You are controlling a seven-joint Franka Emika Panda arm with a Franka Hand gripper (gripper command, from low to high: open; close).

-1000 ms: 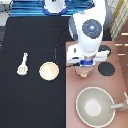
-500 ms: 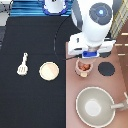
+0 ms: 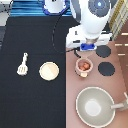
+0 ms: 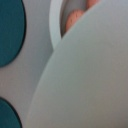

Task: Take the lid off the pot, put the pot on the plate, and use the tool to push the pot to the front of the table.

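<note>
Gripper [image 3: 88, 46] hangs above pot [image 3: 83, 65] on stove, w/ lid in its grip. Pot uncovered. Plate [image 3: 49, 70], tool [image 3: 22, 64] on desk [image 3: 30, 30]. Lower lid, clear of pot.

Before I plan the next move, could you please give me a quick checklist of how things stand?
1. Small pink pot uncovered: ok, reddish contents show.
2. Pot on the round cream plate: not ok; it sits on the pinkish-brown stove, apart from the plate.
3. Gripper clear of the pot: ok, it is above it, toward the exterior view's top.
4. Where the pinkish-tan lid is: in the gripper; a pale round surface fills the wrist view.
5. Cream-white spatula free: ok, on the black table, at the plate's left.
</note>
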